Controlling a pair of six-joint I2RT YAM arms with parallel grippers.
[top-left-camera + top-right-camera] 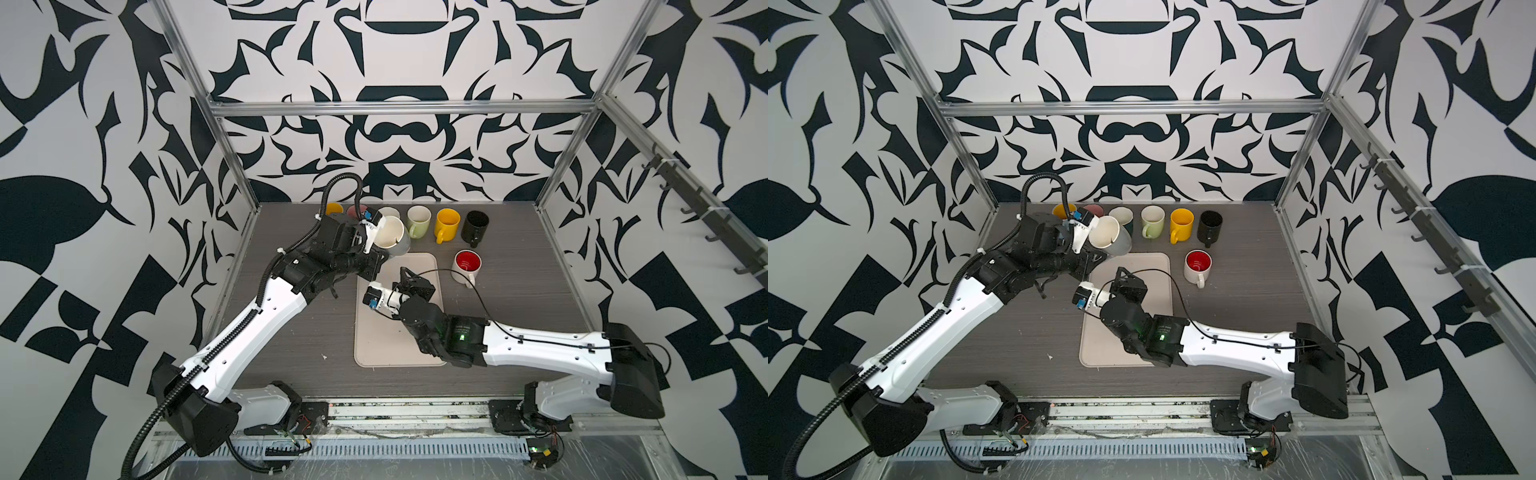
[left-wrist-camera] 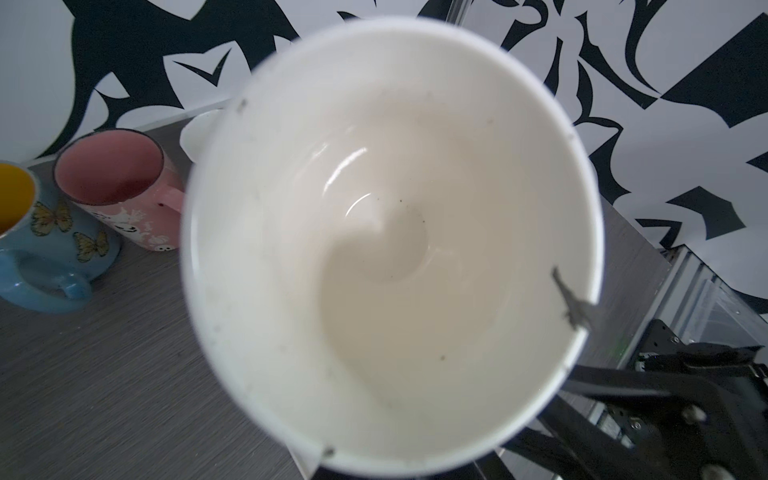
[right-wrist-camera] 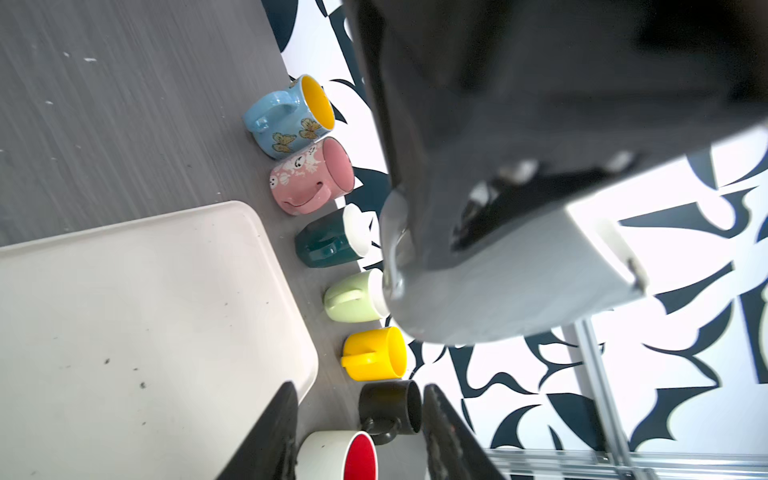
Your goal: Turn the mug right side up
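Note:
The mug (image 1: 392, 239) (image 1: 1111, 237) is grey outside and cream inside. It hangs tilted above the table's back left, its mouth facing up and toward the left wrist camera. My left gripper (image 1: 384, 251) is shut on its lower side. In the left wrist view the mug's cream inside (image 2: 390, 249) fills the middle of the picture and hides the fingertips. The right wrist view shows its grey wall (image 3: 519, 282) under the black left gripper. My right gripper (image 1: 405, 276) (image 3: 361, 436) is open and empty, high over the far end of the beige tray (image 1: 374, 332), apart from the mug.
Along the back wall stands a row of upright mugs: blue butterfly (image 2: 54, 237), pink (image 2: 124, 187), dark green (image 3: 328, 241), light green (image 1: 417, 222), yellow (image 1: 446, 224), black (image 1: 476, 226). A white mug with red inside (image 1: 467, 266) stands right of the tray.

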